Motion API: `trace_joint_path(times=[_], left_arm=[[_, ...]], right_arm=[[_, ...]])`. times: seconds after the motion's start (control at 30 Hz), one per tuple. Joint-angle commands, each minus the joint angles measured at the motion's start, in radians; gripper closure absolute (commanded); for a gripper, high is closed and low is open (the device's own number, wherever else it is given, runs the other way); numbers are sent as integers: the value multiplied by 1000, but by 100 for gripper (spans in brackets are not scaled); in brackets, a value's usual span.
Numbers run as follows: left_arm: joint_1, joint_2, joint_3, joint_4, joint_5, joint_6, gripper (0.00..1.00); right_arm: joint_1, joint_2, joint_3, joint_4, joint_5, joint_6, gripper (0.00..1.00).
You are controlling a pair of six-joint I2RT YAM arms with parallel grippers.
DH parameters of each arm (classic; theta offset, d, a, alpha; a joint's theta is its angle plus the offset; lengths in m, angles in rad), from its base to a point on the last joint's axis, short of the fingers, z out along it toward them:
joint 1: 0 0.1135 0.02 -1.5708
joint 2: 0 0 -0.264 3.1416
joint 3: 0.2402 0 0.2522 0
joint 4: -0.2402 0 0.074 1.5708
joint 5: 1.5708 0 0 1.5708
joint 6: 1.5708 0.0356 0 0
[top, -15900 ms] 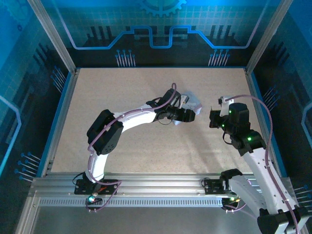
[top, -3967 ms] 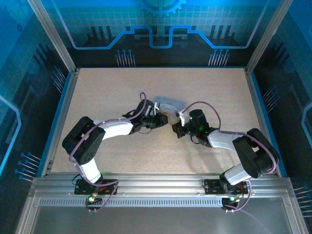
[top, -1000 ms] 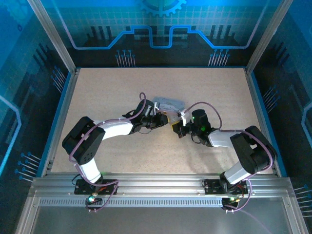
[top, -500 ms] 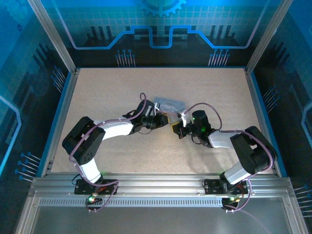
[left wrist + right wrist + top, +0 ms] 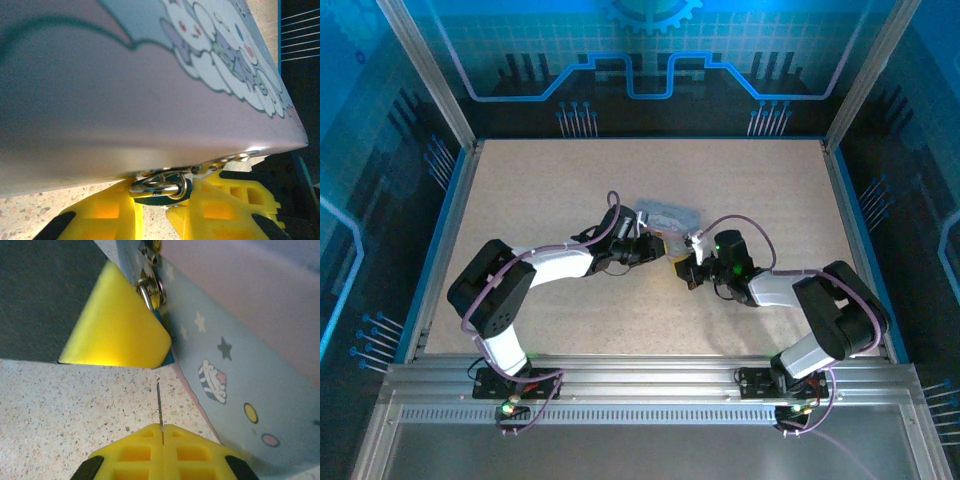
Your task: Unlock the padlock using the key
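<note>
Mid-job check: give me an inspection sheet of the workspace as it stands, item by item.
Surface: speckled beige table.
Job's things: padlock at the edge of the tin, clamped by the left gripper; key sticks out of the right gripper, tip short of the padlock.
Clutter: the cartoon-print tin; nothing else seen.
Grippers: left shut on the padlock; right shut on the key.
Cables: purple cables loop along both arms.
Surroundings: blue-lit panels, aluminium frame.

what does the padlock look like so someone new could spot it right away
Find the pink and light-blue tin with the cartoon print in the middle of the table. At its near edge, the left gripper pinches the padlock: a tiny dark bluish block with a silver loop. It is far smaller than the tin and chunkier than the thin key in the right gripper.
</note>
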Motion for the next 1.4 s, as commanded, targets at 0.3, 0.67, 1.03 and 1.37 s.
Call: trace_joint_path(times=[0.3,0.67,1.03,1.37], left_arm=[[-9,-45,3,27,38,17,86],[-9,-48,-3,30,38,14,86],[-9,-56,-10,24,46,16,86],[-9,-68,-17,5,48,28,86]], right_arm=[[11,-6,39,19,-3,-7,100],[10,12,78,10,3,-16,100],[6,6,85,43,7,-26,100],[-7,-20,102,5,-2,-81,100]])
